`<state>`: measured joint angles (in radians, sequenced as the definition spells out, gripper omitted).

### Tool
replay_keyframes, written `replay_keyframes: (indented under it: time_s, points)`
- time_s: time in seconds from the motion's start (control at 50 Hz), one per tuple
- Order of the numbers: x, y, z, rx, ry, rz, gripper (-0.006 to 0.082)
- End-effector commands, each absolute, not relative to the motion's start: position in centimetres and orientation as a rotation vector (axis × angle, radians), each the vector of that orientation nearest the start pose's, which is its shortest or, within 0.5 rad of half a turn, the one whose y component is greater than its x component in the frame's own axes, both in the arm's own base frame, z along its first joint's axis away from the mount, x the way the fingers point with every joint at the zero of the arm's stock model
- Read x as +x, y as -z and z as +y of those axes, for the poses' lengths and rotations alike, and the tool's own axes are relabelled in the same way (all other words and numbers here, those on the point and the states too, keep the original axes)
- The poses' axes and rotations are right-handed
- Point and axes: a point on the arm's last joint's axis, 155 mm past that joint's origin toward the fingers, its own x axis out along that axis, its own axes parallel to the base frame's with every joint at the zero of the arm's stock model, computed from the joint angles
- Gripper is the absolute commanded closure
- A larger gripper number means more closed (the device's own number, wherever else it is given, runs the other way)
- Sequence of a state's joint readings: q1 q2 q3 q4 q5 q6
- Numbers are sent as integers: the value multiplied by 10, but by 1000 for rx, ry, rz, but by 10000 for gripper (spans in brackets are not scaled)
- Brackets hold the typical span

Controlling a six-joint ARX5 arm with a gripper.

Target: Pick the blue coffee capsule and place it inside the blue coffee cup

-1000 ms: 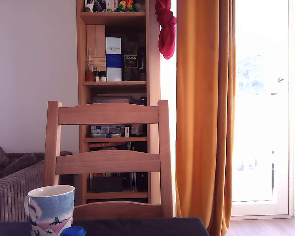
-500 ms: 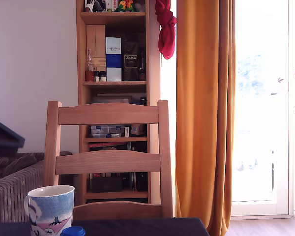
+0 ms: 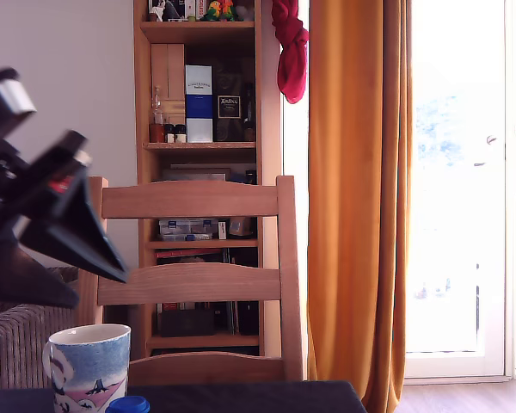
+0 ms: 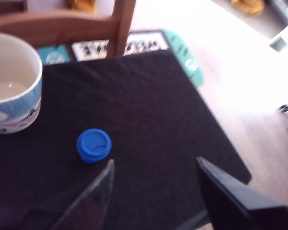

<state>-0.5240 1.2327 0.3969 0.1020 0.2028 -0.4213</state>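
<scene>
Gripper [image 4: 153, 191] spread wide, empty, hovering above dark surface [image 4: 149, 110]. Blue coffee capsule [image 4: 93, 145] stands upright on surface, just ahead of gripper, nearer left finger, off centre of gap. Blue coffee cup [image 4: 12, 86] near capsule, apart, mouth up, empty. Wooden chair [image 3: 189, 284] behind surface. Nothing blocks descent onto capsule.

No lettering is showing clearly enough to read. The blue-and-white box [image 3: 199, 103] and the dark box [image 3: 230, 107] on the shelf are carrying labels too small to make out, and print on the floor mat [image 4: 127, 47] is blurring.
</scene>
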Motion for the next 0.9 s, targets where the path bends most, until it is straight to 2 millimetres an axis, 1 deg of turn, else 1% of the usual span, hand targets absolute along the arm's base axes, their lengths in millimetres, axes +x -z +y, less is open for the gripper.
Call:
replay_keyframes:
  time_s: [0.0,0.18,0.32,0.46,0.66,0.88]
  points:
    - [265,-31,-194,-264,480,935,80]
    - [278,-11,-197,-226,416,1064,80]
    - [292,-5,-200,-203,369,1118,80]
    - [300,4,-201,-183,319,1187,80]
    - [303,27,-199,-141,265,1286,81]
    - [306,48,-199,-118,231,1334,81]
